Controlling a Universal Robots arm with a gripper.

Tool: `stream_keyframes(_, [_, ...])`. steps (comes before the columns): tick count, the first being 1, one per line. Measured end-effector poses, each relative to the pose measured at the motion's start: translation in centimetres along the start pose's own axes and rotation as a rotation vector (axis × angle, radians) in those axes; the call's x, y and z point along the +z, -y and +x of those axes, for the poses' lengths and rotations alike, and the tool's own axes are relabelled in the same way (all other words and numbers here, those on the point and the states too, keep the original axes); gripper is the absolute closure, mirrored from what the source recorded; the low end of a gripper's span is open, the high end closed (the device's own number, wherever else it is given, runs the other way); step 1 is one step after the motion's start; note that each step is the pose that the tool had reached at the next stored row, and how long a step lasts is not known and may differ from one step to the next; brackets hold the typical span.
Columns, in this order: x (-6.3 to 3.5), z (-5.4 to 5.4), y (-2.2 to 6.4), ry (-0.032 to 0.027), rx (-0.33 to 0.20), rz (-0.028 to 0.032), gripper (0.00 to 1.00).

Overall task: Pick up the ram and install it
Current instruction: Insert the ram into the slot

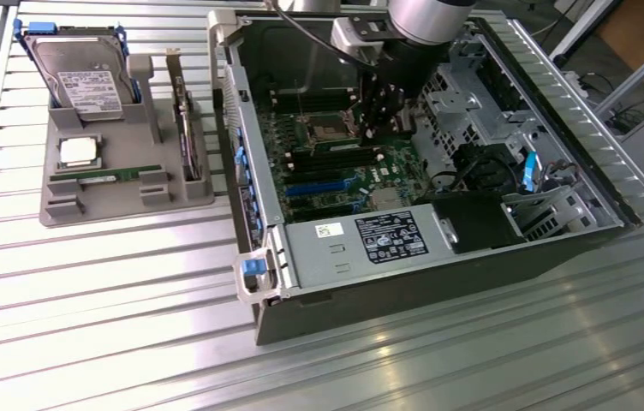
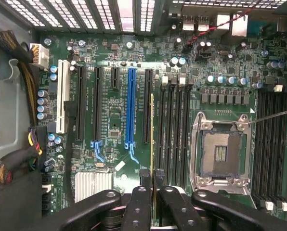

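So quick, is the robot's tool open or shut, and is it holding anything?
Tool: shut on the ram, gripped edge-on above the motherboard's memory slots.

A ribbed metal desk (image 1: 105,291) is carrying two things: a grey parts tray (image 1: 116,208) is sitting toward the exterior view's left, and an open computer case (image 1: 414,282) is lying just beside it.

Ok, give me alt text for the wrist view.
The gripper holds the ram edge-on above the motherboard, beside a bank of black memory slots. An empty processor socket sits past those slots, with expansion slots, one blue, on the other side.
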State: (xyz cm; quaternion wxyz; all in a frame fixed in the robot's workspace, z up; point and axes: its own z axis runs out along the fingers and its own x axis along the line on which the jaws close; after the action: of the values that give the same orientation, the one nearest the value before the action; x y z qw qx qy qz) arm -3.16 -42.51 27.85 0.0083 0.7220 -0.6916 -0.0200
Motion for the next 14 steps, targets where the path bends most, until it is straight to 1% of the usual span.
stream_keyframes(3, [0.02, -0.02, -0.45, -0.0015, 0.000, 0.0001, 0.87])
stream_keyframes(5, [0.10, -0.05, -1.01, -0.0020, 0.000, 0.0002, 0.87])
stream_keyframes(6, [0.17, -0.09, -1.11, -0.0022, 0.004, 0.0002, 0.87])
stream_keyframes(9, [0.41, -0.13, -1.12, -0.0008, 0.040, 0.0007, 0.87])
stream_keyframes(13, [0.63, -0.12, -1.11, -0.0017, 0.041, 0.0008, 0.87])
stream_keyframes(14, [0.75, -0.15, -1.08, -0.0031, 0.041, 0.0007, 0.87])
